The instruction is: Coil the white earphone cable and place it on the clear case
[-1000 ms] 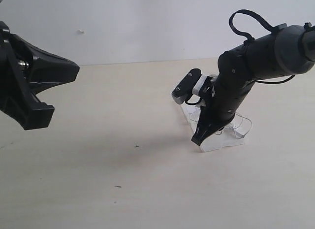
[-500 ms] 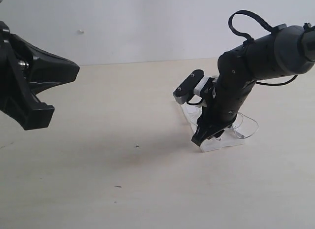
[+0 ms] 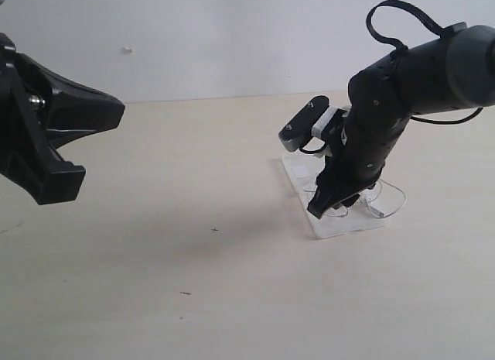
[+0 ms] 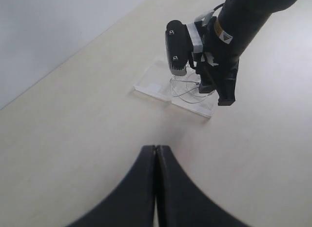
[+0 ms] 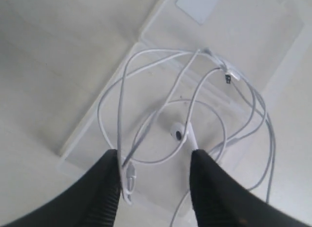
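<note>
The white earphone cable [image 5: 233, 73] lies in loose loops on the clear case [image 5: 243, 27], one earbud [image 5: 178, 132] near the middle. Some loops spill over the case's edge [image 3: 390, 196]. My right gripper [image 5: 155, 156] hovers just above the coil, open, and its fingers straddle the wires without pinching them. The case [image 3: 352, 224] sits flat on the table under that gripper [image 3: 329, 205], and its far half carries a small white label [image 5: 200, 2]. My left gripper [image 4: 156, 148] is shut and empty, raised far off to the left of the case [image 4: 153, 85].
The pale tabletop [image 3: 193, 259] stretches between the two arms, with a white wall [image 3: 232, 35] behind it. The left arm's black body [image 3: 46, 128] fills the left edge of the exterior view. The right arm's wrist camera [image 3: 304, 124] juts out over the case.
My right gripper went from shut to open and lifted a little off the case. The cable loops have spread out toward the right. The left arm has not moved.
</note>
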